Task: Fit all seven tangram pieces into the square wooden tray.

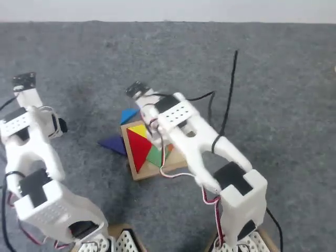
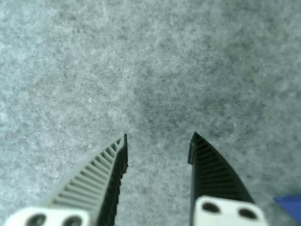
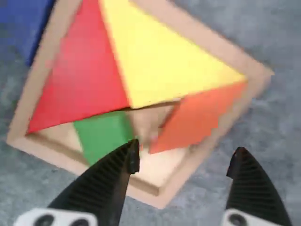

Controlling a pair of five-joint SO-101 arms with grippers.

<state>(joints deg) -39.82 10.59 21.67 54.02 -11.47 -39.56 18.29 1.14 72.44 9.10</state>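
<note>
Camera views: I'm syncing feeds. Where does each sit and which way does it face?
High view: fixed above, looking down over left arm, right arm and tray.
Left wrist view: faces bare grey surface past the part-open left gripper.
Right wrist view: faces the tray past the open right gripper.
High and right wrist views share the tray.

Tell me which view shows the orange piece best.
The right wrist view: the orange piece lies close and unobstructed in the tray. The high view catches a sliver beside the right arm. The left wrist view faces carpet.
</note>
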